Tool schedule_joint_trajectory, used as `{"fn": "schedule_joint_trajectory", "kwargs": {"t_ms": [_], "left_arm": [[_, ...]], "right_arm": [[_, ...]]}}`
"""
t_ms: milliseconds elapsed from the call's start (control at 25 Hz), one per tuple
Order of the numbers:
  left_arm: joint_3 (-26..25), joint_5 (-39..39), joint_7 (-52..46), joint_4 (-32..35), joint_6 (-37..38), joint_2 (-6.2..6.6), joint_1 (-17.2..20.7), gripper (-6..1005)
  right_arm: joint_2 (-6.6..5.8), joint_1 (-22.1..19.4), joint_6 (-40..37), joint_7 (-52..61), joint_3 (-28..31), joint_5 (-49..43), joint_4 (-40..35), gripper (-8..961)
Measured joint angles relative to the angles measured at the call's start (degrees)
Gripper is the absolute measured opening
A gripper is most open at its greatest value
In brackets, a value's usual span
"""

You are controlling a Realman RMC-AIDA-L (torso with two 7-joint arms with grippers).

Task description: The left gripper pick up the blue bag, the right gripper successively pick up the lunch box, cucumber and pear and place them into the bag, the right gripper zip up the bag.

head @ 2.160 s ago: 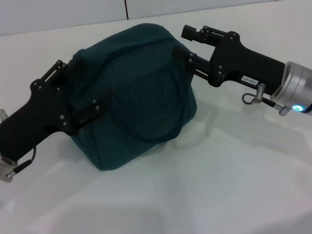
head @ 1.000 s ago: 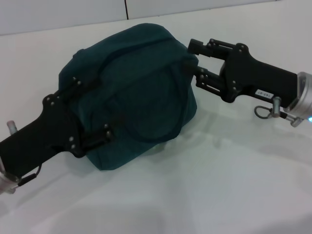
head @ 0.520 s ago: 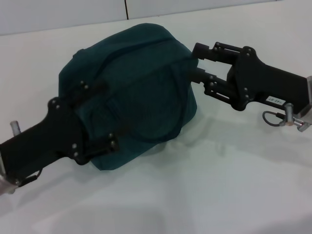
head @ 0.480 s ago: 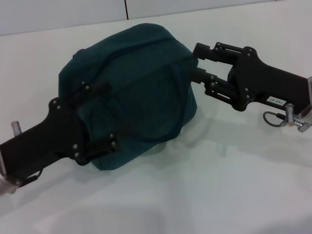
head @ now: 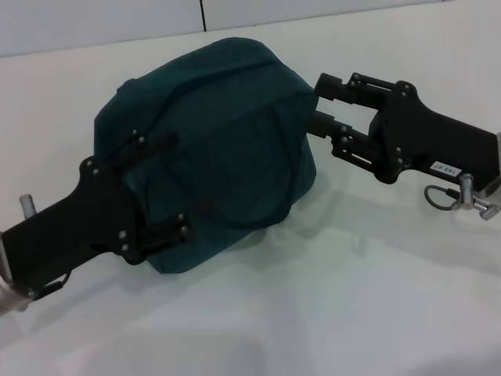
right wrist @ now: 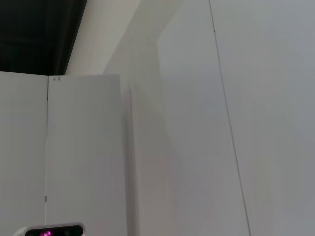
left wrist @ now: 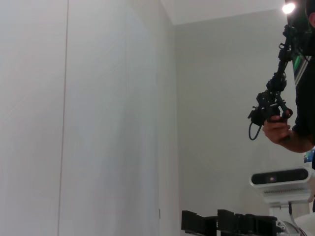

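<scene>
The left claw (head: 160, 188) reaches in from the robot's left, its two fingers spread and held in the air above the left part of the blue bag (head: 211, 149). They pinch no fabric; they look parted above the bag's corner rather than pressed together.

The blue bag sits in the middle of the white counter (head: 329, 298), bulging and apparently zipped, with no lunch box, cucumber or pear to be seen anywhere. Its long axis runs roughly from near-left to far-right, so each claw is near one end.

The right claw (head: 322, 103) sits at the bag's far-right corner, fingers parted, tips just beside or touching the fabric. A small white label on its body carries writing too small to read.

By this judgement the task is at its close, and any next move is simply clearing both claws outward, away from the bag.
</scene>
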Motion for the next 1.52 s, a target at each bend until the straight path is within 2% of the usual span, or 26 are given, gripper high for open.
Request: {"fn": "schedule_joint_trajectory", "kwargs": {"t_ms": [240,360,400,440,480,560,640,720,760,880,960,1040,1200,1520], "left_arm": [[-0.01,0.0,-0.12,0.0,-0.03,0.07,0.27,877],[0.19,0.43,-1.34,0.17,-0.15,0.77,-0.03,877],[0.28,0.63,-2.33,0.56,-0.18,1.22,-0.21,877],[0.44,1.36,-4.11,1.63,-0.17,1.87,-0.34,877],[0.48,2.33,-6.02,2.85,-0.16,2.44,-0.42,876],[0.22,4.58,-10.5,6.4,-0.12,3.56,-0.51,876],[-0.07,5.58,-12.36,8.46,-0.13,4.13,-0.45,876],[-0.17,5.9,-13.32,9.35,-0.25,4.61,-0.32,876],[-0.17,6.12,-13.56,9.4,-0.46,4.8,-0.27,876],[-0.25,6.98,-14.26,9.28,-2.7,5.55,-0.01,876],[-0.25,7.06,-14.59,9.32,-3.23,5.73,0.01,875],[-0.27,7.41,-15.21,9.52,-3.61,6.16,-0.03,875],[-0.27,9.49,-17.17,9.78,-3.89,7.13,-0.7,875],[-1.68,11.37,-17.19,10.32,-4.59,7.07,-0.94,875]], "right_arm": [[0.04,-0.38,0.0,-0.02,1.13,-0.04,0.0,462],[-0.4,-0.03,0.08,1.34,1.26,-1.05,-0.52,462],[-1.13,0.44,0.12,3.34,1.3,-2.23,-1.34,462],[-3.3,1.85,0.08,8.95,1.41,-5.36,-3.61,462],[-3.3,1.85,0.08,8.95,1.41,-5.36,-3.61,462],[-5.71,3.86,-0.15,15.0,1.47,-9.1,-5.84,462],[-8.07,6.41,-0.55,20.67,1.48,-12.65,-7.59,463],[-9.38,8.1,-0.68,23.72,1.86,-14.63,-8.48,463],[-9.52,8.73,-0.61,24.47,2.48,-16.03,-8.71,463],[-8.76,9.83,0.32,25.82,7.4,-23.94,-9.76,463],[-7.74,9.93,0.96,27.37,11.09,-29.47,-11.36,463],[-6.12,10.01,1.35,29.86,15.83,-37.0,-14.34,463],[-3.89,10.05,0.87,33.25,20.63,-45.79,-19.42,463],[-3.5,10.5,0.65,34.58,21.26,-48.05,-20.75,464]]}}
